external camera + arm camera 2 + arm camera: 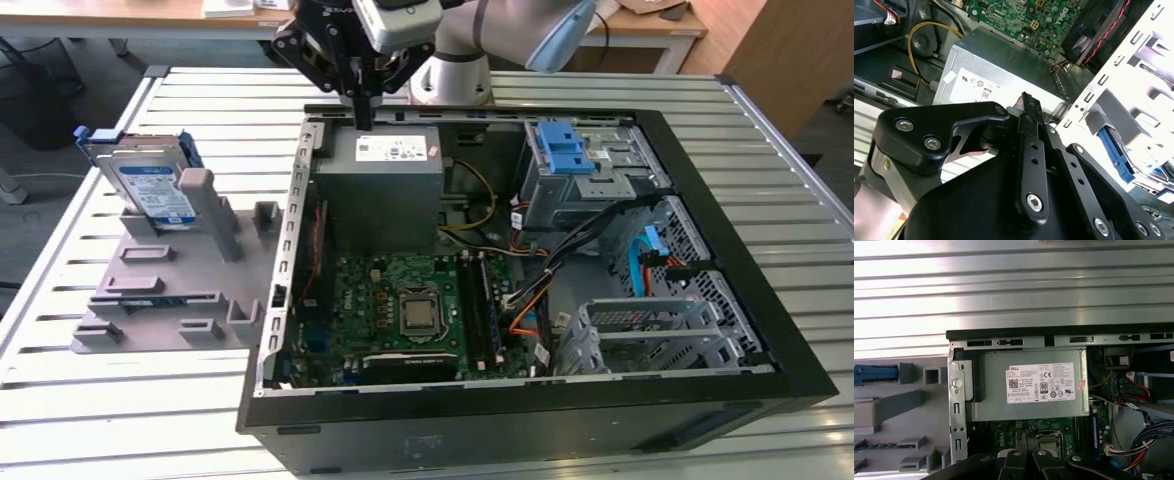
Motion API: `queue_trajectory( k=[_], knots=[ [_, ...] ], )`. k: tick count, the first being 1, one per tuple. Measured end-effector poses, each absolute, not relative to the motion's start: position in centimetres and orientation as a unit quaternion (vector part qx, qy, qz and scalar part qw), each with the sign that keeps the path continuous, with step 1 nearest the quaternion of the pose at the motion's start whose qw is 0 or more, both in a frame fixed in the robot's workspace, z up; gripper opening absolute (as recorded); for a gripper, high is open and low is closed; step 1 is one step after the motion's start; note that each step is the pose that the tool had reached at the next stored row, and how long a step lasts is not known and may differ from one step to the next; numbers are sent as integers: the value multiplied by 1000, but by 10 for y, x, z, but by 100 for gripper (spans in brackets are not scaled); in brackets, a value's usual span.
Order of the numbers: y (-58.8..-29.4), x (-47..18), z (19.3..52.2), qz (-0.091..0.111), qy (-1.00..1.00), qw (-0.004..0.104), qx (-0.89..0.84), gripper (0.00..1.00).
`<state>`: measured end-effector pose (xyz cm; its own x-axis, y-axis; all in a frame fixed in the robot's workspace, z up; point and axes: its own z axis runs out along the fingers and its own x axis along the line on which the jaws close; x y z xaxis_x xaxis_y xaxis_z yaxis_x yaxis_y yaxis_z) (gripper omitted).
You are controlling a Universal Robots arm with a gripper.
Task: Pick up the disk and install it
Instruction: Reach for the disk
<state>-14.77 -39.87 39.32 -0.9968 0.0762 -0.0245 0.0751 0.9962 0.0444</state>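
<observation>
Disk (150, 190) sits on edge in grey plastic holder (174, 270) at exterior view's left, outside the open case (747, 250), prob. propped so you can grab it from above. Flat silver body, white-blue label, blue bracket. Your gripper (360, 112) hangs over the grey box (380, 175) w/ sticker, well apart from disk, fingers together, empty. Second wrist view: black bolted links, tips meeting. First wrist view: ribbed metal table (1014, 285), matte box, blue bracket (874, 374) edge by holder.
</observation>
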Motion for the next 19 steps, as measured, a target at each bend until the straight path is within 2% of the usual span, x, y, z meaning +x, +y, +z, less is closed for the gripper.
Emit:
queue_trajectory(
  k=[19],
  knots=[
    [-393, -161, 393, 22, 999, 13, 38, 11]
  ],
)
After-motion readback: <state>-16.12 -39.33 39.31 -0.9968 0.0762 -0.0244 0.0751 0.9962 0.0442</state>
